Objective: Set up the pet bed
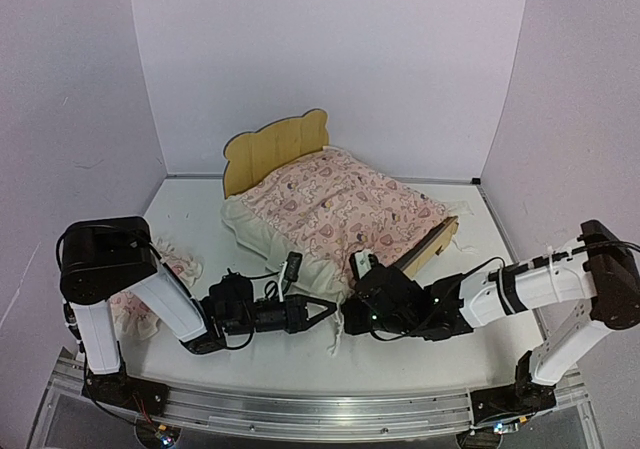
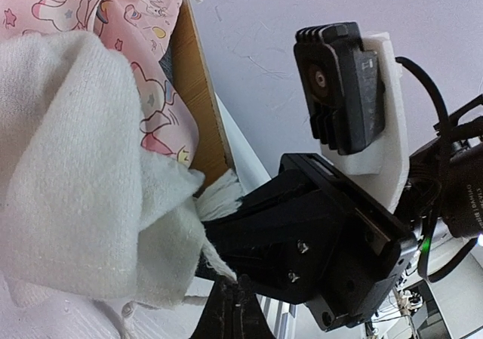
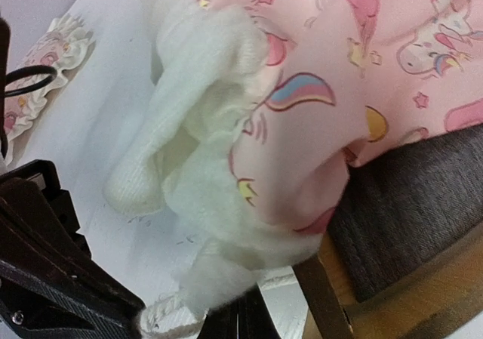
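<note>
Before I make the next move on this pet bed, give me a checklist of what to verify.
1. Blanket draped over the pet bed: ok.
2. Mattress pad seated in the frame under the blanket: ok.
3. Pillow on the bed: not ok, it lies on the table, apart from the bed.
4. Left gripper and right gripper shut at the ruffle: ok.
5. Ruffle actually pinched: ok.

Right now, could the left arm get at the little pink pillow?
Probably yes. The pillow lies uncovered on the table right beside the left arm, but so close in that the arm would have to fold back.
</note>
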You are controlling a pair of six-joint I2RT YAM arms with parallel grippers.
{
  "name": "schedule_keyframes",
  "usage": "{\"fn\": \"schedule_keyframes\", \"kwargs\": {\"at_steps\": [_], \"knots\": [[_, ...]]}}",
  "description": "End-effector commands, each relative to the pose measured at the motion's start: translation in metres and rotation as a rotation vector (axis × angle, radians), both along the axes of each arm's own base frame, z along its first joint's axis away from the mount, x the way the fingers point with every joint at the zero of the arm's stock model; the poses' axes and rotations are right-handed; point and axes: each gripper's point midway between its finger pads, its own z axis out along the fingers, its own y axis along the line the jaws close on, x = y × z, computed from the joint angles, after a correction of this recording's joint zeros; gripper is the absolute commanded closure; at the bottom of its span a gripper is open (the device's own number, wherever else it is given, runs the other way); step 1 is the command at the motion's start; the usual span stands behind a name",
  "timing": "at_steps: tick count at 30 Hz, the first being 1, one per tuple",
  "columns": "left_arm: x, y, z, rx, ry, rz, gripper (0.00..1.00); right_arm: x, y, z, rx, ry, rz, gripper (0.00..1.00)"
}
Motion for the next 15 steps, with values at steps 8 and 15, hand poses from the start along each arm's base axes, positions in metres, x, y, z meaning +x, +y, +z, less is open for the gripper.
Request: {"fn": "schedule_keyframes", "kwargs": {"at_steps": [8,15], "knots": [[-0.001,-0.003,0.029,-0.093,-0.056,-0.041,1.0,-0.011,0.044,0.01,0.189,-0.228,0.412,1.0],[0.003,-0.003,0.026,-0.089,-0.043,-0.032,1.0,-0.024,0.052,0.021,0.216,-0.354,0.611,1.0]]}}
